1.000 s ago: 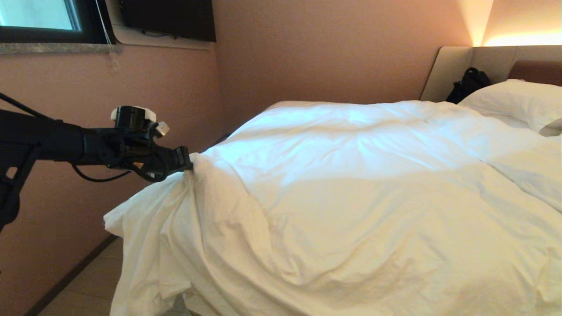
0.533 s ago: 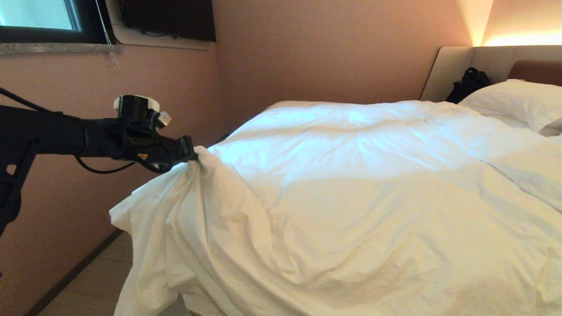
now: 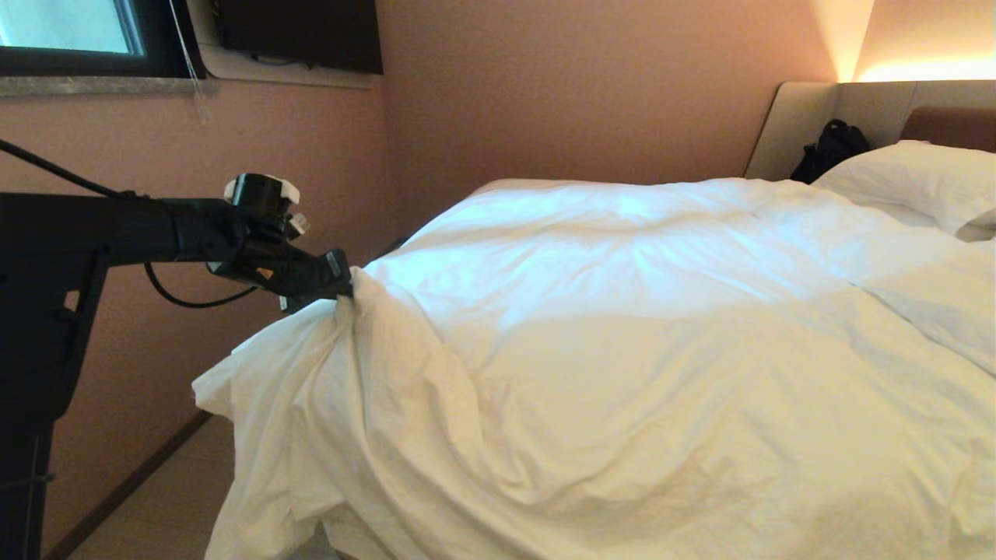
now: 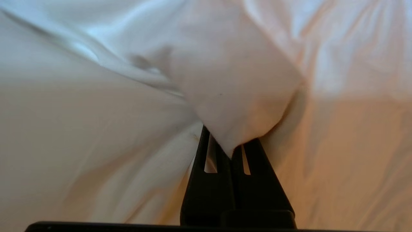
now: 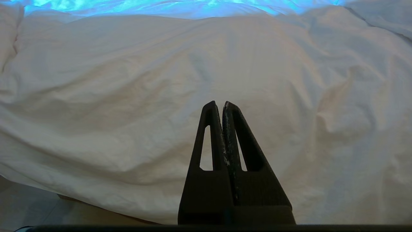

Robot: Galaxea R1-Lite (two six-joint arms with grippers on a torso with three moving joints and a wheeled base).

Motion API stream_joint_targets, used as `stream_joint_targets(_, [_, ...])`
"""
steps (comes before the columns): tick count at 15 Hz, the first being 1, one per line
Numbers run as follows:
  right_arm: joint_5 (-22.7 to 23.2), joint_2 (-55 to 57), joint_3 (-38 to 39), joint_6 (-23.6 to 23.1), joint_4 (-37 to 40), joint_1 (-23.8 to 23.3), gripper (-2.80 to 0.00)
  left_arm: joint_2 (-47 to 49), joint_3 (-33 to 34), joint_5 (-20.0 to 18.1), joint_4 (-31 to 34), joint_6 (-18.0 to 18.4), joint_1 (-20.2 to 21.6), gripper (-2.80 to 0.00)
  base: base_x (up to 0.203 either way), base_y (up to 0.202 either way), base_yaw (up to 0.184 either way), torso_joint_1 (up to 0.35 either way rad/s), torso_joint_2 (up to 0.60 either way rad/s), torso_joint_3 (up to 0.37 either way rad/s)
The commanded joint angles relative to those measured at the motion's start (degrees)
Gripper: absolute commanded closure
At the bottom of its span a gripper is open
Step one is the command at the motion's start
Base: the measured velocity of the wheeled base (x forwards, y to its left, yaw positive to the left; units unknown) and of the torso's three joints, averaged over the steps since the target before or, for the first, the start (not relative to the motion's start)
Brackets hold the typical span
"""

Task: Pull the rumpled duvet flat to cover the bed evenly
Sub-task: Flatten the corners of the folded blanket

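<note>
1. L gripper (image 3: 342, 289) is clamped tight on a pinch of the duvet (image 3: 622, 327) at its left edge, near the foot-end corner, held just above bed height; in the wrist view the cloth bunches into a fat fold right at the fingertips.
2. R gripper (image 5: 222, 106) is closed on nothing, hanging over the near side of the duvet, not touching it.
3. Duvet lies over most of the bed (image 3: 809, 117); the left corner droops off the edge in a loose heap toward the floor (image 3: 156, 505).
4. Step in hand, as I read it: haul that left edge outward and toward the foot so the bunched corner spreads.
5. To do it well: pull low and level, slow and steady. The pinch is small, so a jerk could slip the cloth out. Let go only once the folds under the grip have gone slack and flat.
6. Material: thick, puffy fill in a creased white cotton cover w/ soft ridges; drapes heavily.
7. Pillow (image 3: 910, 183) at far right, plump, by the padded headboard; a dark bag (image 3: 829, 152) sits beside it.
</note>
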Motion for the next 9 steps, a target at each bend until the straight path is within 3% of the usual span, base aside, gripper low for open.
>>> stream_joint_targets(1, [0.0, 0.1, 0.0, 0.0, 0.0, 0.0, 0.00, 3.5, -2.1, -0.1, 3.0, -0.2, 0.0, 0.00, 0.000, 0.000, 0.000, 0.000, 0.00, 0.000])
stream_joint_targets(9, [0.0, 0.1, 0.0, 0.0, 0.0, 0.0, 0.00, 3.8, -1.8, -0.1, 4.4, -0.5, 0.0, 0.00, 0.000, 0.000, 0.000, 0.000, 0.00, 0.000])
